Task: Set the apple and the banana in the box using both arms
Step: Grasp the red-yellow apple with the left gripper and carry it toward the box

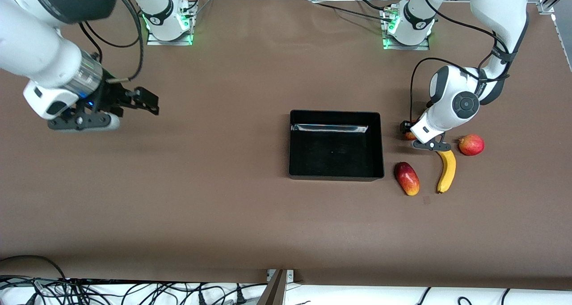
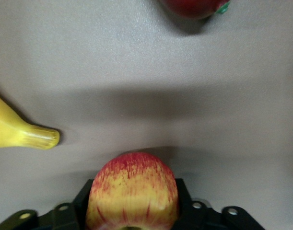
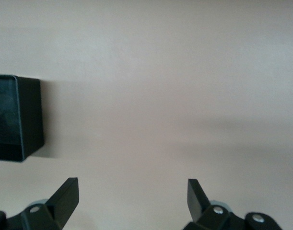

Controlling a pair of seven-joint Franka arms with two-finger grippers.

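Fruits number four: apple [image 2: 132,191], banana [image 1: 446,170], two others

The red-and-yellow streaked apple [image 2: 132,191] is sitting between the left gripper's [image 2: 132,211] fingers beside the open black box [image 1: 336,117]. The curved yellow banana [image 1: 447,171] is lying nearer the front camera.

No readable text, labels or numbers.
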